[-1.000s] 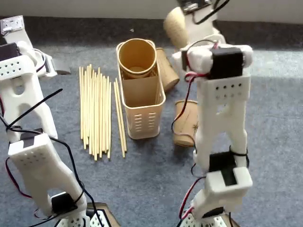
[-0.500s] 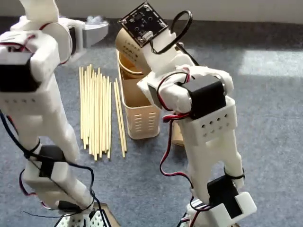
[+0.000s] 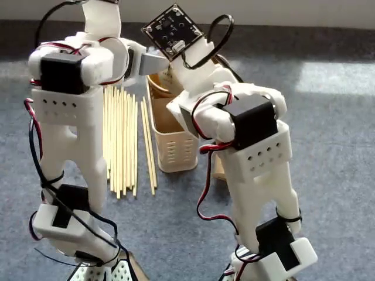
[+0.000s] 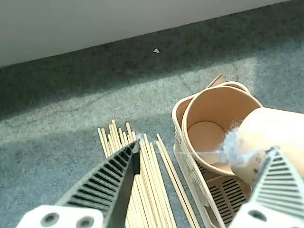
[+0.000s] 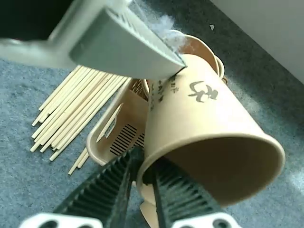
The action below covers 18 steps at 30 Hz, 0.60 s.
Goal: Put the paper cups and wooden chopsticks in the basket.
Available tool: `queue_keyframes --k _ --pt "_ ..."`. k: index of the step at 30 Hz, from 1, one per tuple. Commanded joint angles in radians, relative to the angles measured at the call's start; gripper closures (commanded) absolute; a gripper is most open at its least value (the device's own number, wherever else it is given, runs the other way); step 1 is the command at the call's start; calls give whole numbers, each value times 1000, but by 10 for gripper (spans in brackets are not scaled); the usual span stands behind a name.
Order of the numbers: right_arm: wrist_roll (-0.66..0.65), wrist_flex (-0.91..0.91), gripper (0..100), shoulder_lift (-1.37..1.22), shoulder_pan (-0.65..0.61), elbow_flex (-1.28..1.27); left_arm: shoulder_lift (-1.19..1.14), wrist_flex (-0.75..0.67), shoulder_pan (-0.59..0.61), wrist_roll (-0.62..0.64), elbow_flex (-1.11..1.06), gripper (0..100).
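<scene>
Gripping a tilted paper cup [image 5: 204, 123] by its rim, the right gripper [image 5: 143, 160] held it over the basket [image 5: 114, 130].
The left gripper [image 4: 204, 147] hung wide open at the cup's base, holding nothing; a second cup [image 4: 204, 135] sat in the basket, wooden chopsticks [image 3: 126, 146] lying just beside it.

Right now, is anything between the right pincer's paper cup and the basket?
Yes: the open left pincer has one finger against the base of the tan paper cup held by the right pincer, over the beige plastic basket's mouth; another paper cup already stands inside.
</scene>
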State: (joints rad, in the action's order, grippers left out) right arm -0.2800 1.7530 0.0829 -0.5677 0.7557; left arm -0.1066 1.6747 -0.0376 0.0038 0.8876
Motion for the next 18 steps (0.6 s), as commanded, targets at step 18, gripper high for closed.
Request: queue_keyframes --k 18 --pt "17 -372 994 -130 27 31 -12 -127 170 -11 4 604"
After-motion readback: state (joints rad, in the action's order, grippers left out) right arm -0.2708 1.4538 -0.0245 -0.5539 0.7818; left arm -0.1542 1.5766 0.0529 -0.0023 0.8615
